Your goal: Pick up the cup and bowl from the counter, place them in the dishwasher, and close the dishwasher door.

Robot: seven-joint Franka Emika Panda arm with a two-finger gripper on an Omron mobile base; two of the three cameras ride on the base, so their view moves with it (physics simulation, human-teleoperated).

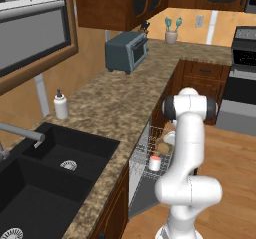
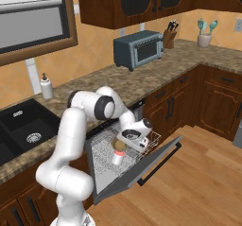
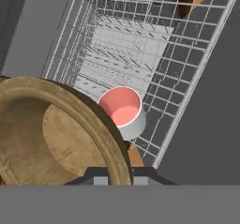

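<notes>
Tan bowl (image 3: 51, 138); pink-lined white cup (image 3: 123, 110)

Even, bright rendered light with soft faint shadows; no glare; edges slightly coarse, the speckled brown granite desk (image 1: 120, 103) grainy.

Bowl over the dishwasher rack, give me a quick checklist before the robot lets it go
1. Cup already in the rack, upright: ok.
2. Bowl held at the end effector, above the rack: ok.
3. Bowl clear of the cup: cannot tell; their rims overlap in the hand view.
4. Dishwasher door dropped open, rack pulled out over it: ok.
5. Bowl level for release: cannot tell from these views.
6. Door closed: not ok, still to do.
</notes>
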